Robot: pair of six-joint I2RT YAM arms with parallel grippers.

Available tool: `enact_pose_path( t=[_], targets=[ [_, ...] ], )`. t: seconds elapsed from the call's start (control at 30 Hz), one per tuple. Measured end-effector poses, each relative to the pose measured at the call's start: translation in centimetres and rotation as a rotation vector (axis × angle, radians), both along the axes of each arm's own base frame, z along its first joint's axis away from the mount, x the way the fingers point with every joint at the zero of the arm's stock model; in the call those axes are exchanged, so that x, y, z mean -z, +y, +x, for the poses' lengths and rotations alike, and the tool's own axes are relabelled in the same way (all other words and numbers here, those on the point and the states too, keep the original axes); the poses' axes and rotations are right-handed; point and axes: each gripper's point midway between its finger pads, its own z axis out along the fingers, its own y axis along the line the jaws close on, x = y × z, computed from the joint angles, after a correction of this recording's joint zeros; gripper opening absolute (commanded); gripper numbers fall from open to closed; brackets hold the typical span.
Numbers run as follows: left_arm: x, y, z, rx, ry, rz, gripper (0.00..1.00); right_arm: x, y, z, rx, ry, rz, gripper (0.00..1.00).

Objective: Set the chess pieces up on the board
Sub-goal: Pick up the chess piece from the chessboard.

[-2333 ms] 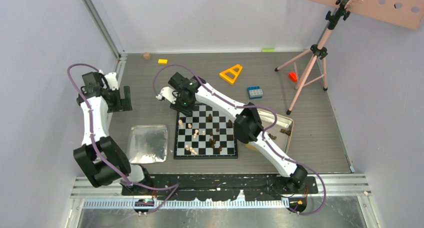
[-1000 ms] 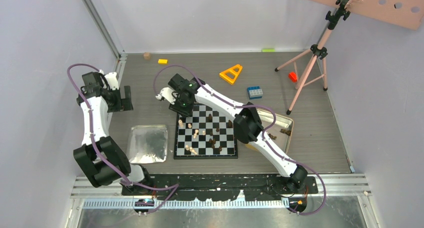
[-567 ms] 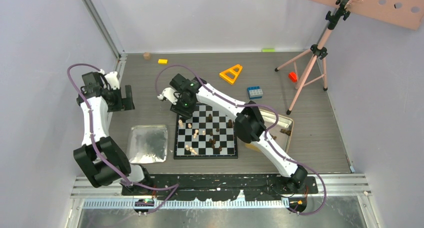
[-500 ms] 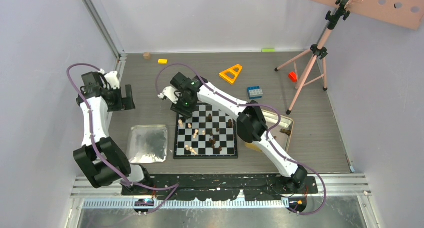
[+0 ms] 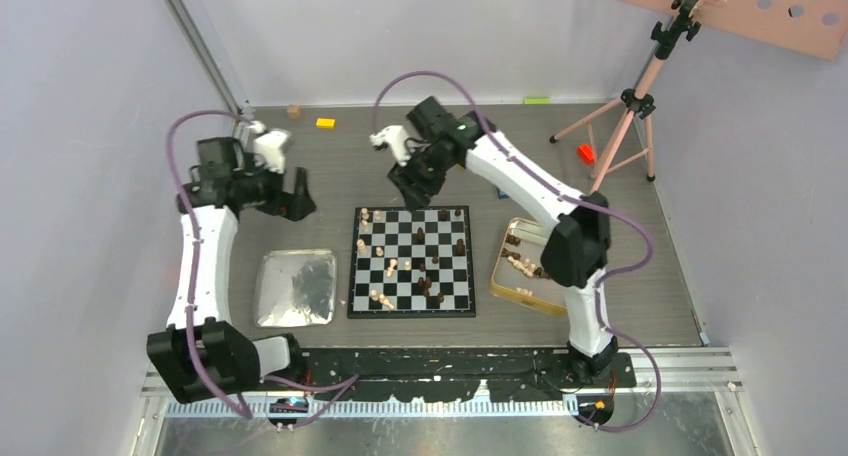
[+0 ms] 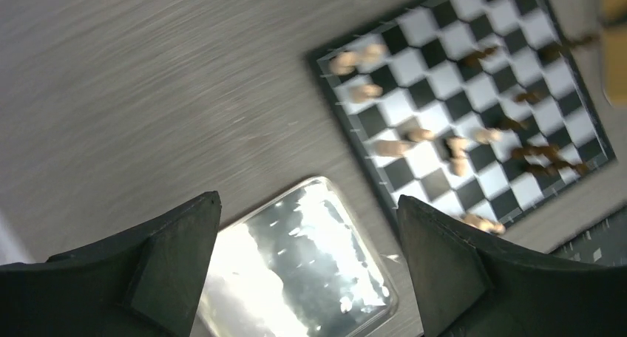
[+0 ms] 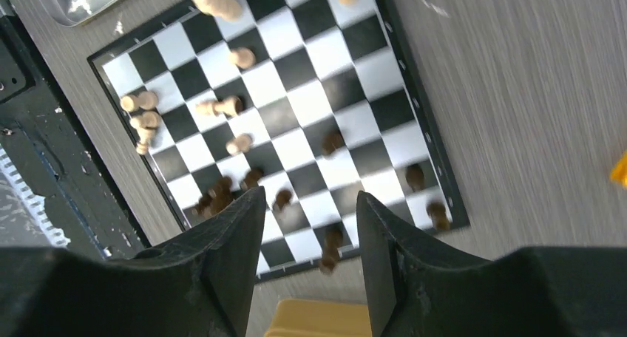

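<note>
Board [image 5: 455,279] bears scattered chess pieces [image 5: 391,268]; several seemingly toppled; wrist views blurred.

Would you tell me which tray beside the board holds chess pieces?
The gold-rimmed tin, right of the board: tan and dark pieces lie inside it, while I see none clearly in the silver tray on the left.
</note>
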Motion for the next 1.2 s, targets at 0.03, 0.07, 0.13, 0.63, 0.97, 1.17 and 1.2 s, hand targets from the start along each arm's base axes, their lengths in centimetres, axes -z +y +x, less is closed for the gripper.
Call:
enact_pose_path(
  t=[0.03,0.07,0.13,0.63,0.97,1.17,1.2],
  targets=[
    [-0.2,-0.8,-0.1,0.034,-0.009,0.007,0.91,-0.4,-1.5,0.3,0.031,0.012,0.013,0.53],
    [-0.2,-4.2,-0.4,0.157,-0.016,0.020,0.90,-0.6,-2.8,0.7,0.063,0.020,0.022,0.53],
    [0.1,-8.6,-1.3,0.321,-0.022,0.049,0.89,-0.6,-5.3,1.0,0.114,0.039,0.027,0.51],
    [9.0,-21.8,-2.1,0.744,0.182,0.339,0.72,1.3,-17.9,-2.2,0.357,0.082,0.091,0.44],
    [10.8,-25.0,-5.1,0.873,0.205,0.388,0.60,1.0,-20.0,-3.1,0.399,0.060,0.169,0.41],
    [13.6,-25.0,-6.4,0.904,0.287,0.416,0.58,1.3,-20.4,-2.9,0.410,0.070,0.194,0.39],
    [13.8,-24.9,-6.5,0.904,0.294,0.418,0.57,1.3,-20.4,-2.9,0.409,0.071,0.196,0.39]
  ],
)
